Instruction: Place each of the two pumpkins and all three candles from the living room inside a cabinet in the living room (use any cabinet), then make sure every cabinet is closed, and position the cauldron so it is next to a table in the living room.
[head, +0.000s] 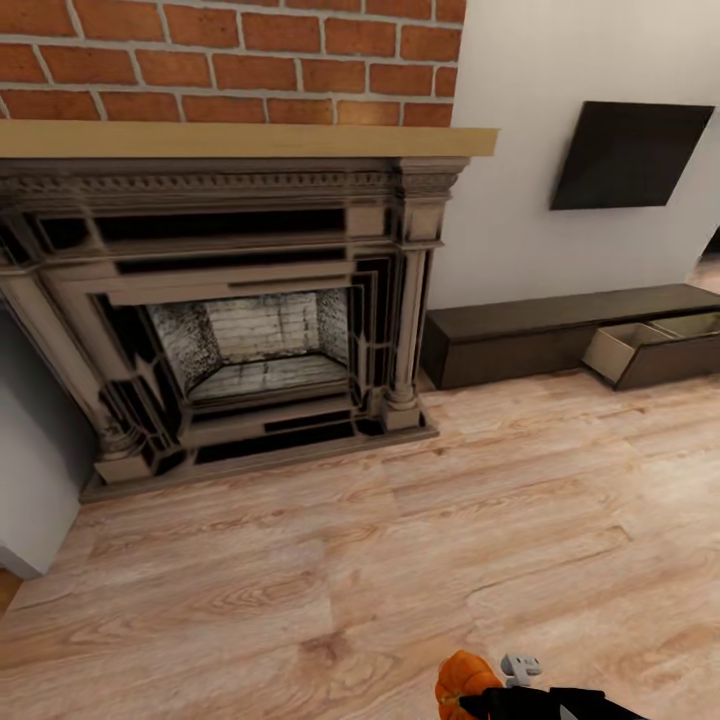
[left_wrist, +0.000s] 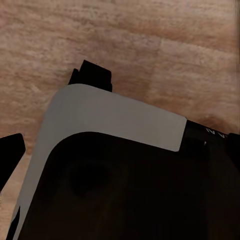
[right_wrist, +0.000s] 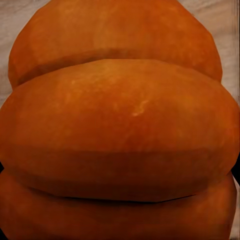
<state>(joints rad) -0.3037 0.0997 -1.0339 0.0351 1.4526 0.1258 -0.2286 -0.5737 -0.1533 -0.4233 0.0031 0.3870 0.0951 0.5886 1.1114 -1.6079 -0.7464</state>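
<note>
A pumpkin (head: 462, 683) is carried at 6 o'clock in the head view, pinched in the right gripper's (head: 497, 690) jaws; its ribbed orange skin presses close to the right wrist camera (right_wrist: 120, 130). It is judged light, stiff and somewhat slippery, best gripped across its ribs. The left jaws' state cannot be told. The cabinet (head: 520, 345) lies at 2 o'clock, one drawer (head: 625, 352) pulled out. Only bare floor (head: 330, 540) lies between; the fireplace (head: 230, 300) stands at 11 o'clock.

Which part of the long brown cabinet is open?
The drawer at the right end of the cabinet is pulled out, showing its pale inside. The front to its left, nearer the fireplace, sits flat and shut.
</note>
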